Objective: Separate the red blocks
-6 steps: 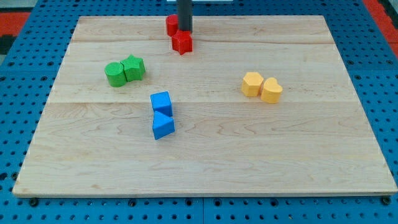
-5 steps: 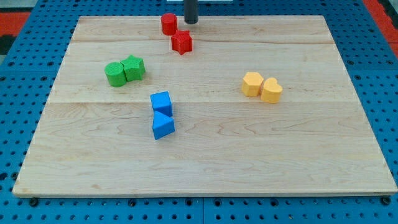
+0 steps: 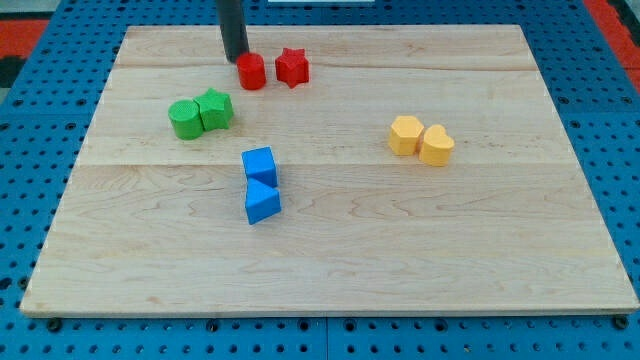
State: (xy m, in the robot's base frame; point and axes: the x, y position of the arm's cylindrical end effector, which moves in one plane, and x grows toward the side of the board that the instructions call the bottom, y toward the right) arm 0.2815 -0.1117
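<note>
Red blocks sit near the view's top of the board (image 3: 560, 250), left of centre: a red cylinder (image 3: 251, 72) and a red star (image 3: 292, 67), side by side with a narrow gap between them, not touching. My tip (image 3: 236, 58) is at the cylinder's upper-left edge, touching it or just about; the rod rises straight up out of the frame. No fingers on this rig, just the bare rod, so nothing is gripped. Below and to the view's left of the reds, a green cylinder (image 3: 184, 120) and a green star-like block (image 3: 215, 109) touch each other. Near the board's middle, a blue cube (image 3: 259, 165) sits directly above a blue wedge-like block (image 3: 263, 202), the two touching. On the view's right, a yellow hexagon-like block (image 3: 406, 135) and a yellow heart-like block (image 3: 436, 145) touch each other. Blue and yellow pairs are well apart from the reds and from my tip; the green star-like block is close to the red cylinder, with a narrow gap. Board is light wood on a blue pegboard surface (image 3: 30, 150).
</note>
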